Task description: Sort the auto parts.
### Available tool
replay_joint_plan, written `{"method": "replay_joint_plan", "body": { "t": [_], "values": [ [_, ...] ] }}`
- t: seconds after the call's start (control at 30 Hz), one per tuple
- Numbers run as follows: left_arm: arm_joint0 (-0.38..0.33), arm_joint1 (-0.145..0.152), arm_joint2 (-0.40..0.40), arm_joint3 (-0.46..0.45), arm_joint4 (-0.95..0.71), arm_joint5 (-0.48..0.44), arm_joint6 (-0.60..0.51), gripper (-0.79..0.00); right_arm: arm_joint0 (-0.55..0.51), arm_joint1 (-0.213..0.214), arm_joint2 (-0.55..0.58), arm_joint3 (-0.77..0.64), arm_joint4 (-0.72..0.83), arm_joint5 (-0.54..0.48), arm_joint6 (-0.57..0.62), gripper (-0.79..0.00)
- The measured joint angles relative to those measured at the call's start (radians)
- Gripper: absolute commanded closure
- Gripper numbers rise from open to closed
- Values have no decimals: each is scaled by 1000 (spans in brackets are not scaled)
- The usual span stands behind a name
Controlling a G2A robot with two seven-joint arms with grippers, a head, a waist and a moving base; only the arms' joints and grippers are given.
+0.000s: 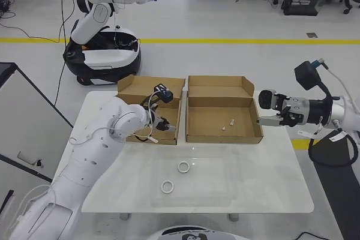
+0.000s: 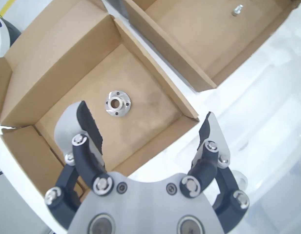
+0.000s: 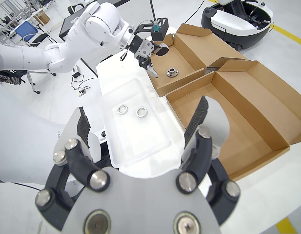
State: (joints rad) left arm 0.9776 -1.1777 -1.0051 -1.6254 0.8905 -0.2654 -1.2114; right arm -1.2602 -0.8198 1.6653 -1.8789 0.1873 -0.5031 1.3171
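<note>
Two open cardboard boxes stand side by side at the table's back. The left box (image 1: 135, 90) holds a metal flange (image 2: 117, 103), also visible from the right wrist (image 3: 171, 72). My left gripper (image 2: 144, 109) hangs open and empty above this box's near part (image 1: 162, 123). Two small bolts (image 1: 228, 125) lie in the right box (image 1: 222, 117). Two metal rings (image 1: 183, 167) (image 1: 167, 187) rest in a clear tray (image 1: 222, 192) in front of the boxes. My right gripper (image 1: 261, 110) is open and empty, just off the right box's right wall (image 3: 142, 103).
A white mobile robot base (image 1: 105, 54) stands on the floor behind the table. A dark bench (image 1: 6, 114) stands to the left. The white table (image 1: 288, 186) has bare room to the right of the tray.
</note>
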Motion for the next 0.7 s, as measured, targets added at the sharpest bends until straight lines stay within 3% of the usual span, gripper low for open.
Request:
{"method": "replay_joint_plan", "body": {
  "t": [0.17,0.37,0.7],
  "values": [
    [53,4,5,-100,-96,13,-49,-785,0,0,0,0,0,0,0,-785],
    [78,6,32,-172,-99,48,-82,-785,0,0,0,0,0,0,0,-785],
    [81,5,34,-179,-98,53,-78,-785,0,0,0,0,0,0,0,-785]
  ]
}}
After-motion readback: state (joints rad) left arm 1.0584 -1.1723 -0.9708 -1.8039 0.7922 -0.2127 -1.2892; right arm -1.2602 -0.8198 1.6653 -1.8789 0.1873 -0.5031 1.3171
